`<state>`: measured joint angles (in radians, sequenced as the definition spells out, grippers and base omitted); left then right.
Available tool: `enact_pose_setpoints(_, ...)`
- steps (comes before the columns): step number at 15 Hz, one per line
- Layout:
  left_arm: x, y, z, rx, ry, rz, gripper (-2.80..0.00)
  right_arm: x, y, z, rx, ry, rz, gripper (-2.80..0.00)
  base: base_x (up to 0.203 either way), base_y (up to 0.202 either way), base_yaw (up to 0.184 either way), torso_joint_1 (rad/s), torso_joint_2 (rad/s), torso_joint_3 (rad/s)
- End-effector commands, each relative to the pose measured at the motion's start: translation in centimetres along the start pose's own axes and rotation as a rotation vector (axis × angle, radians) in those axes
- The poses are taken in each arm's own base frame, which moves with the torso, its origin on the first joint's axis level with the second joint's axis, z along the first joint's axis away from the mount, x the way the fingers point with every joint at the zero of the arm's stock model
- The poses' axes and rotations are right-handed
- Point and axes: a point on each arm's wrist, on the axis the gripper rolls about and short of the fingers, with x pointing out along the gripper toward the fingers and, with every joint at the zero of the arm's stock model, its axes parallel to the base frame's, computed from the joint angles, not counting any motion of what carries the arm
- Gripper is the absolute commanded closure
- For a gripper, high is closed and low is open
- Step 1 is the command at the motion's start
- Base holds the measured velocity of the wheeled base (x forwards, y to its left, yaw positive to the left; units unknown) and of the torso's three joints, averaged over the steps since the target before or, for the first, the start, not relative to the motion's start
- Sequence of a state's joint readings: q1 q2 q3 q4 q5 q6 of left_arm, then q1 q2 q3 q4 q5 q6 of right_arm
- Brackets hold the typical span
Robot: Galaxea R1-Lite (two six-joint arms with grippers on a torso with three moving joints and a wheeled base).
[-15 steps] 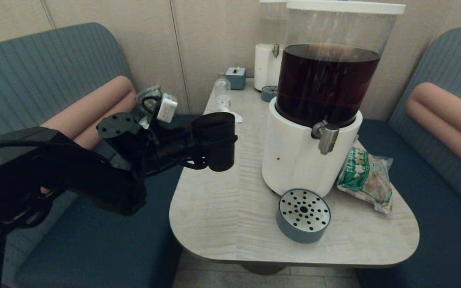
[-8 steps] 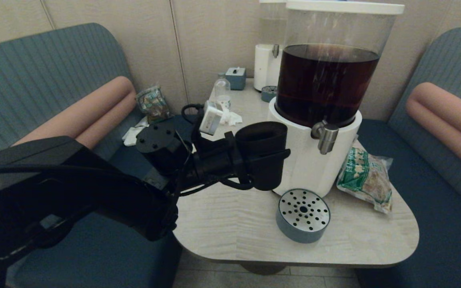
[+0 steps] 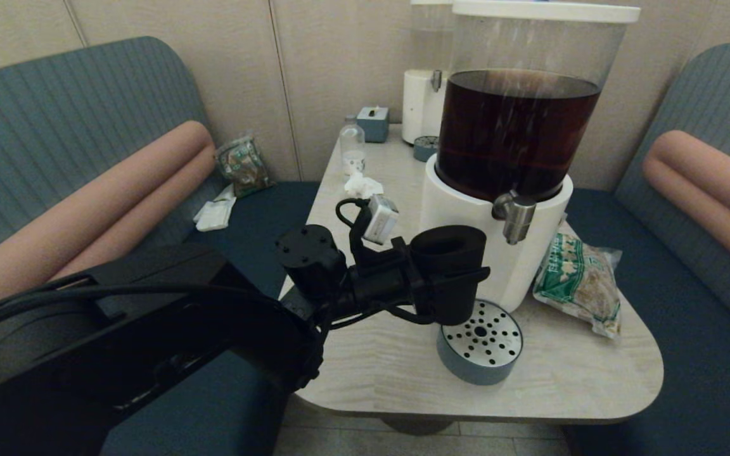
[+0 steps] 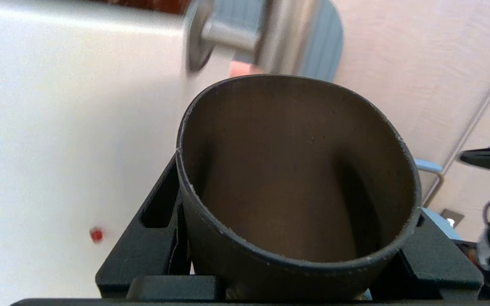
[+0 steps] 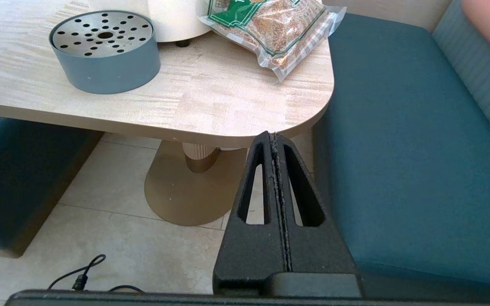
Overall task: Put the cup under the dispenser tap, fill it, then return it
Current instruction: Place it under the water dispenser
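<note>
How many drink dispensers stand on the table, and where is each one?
2. The big dispenser with dark liquid stands near the table's front, behind the drip tray. The smaller clear-liquid dispenser stands behind it, by the wall, partly hidden.

Smoky-black cup (image 3: 448,273), brushed-silver dispenser tap (image 3: 516,216). Dark brown liquid over a white base (image 3: 466,253). Blue-grey drip tray (image 3: 479,342) with a silver perforated top, pale woodgrain surface (image 3: 365,354).
</note>
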<state>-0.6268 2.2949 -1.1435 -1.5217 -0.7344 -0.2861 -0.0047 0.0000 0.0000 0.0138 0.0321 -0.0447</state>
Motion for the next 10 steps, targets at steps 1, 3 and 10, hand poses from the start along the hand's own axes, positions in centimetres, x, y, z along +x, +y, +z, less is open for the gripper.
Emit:
enact_pose_setpoints(1, 0.7, 0.8, -3.2, -0.028, 0.024, 0.000, 0.00, 0.0, 0.0, 0.0, 0.000, 0.001, 0.002, 0.00, 0.000, 0.000, 0.000, 0.000, 0.00, 0.000)
enact_pose_setpoints(3, 1.8, 1.3, -4.2, -0.018, 0.005, -0.008, 0.00, 0.0, 0.0, 0.0, -0.003, 0.001, 0.001, 0.00, 0.000, 0.000, 0.000, 0.000, 0.00, 0.000)
enact_pose_setpoints(10, 4.4, 2.4, -8.0, -0.009, -0.042, -0.007, 0.00, 0.0, 0.0, 0.0, -0.003, 0.002, 0.000, 0.00, 0.000, 0.000, 0.000, 0.000, 0.00, 0.000)
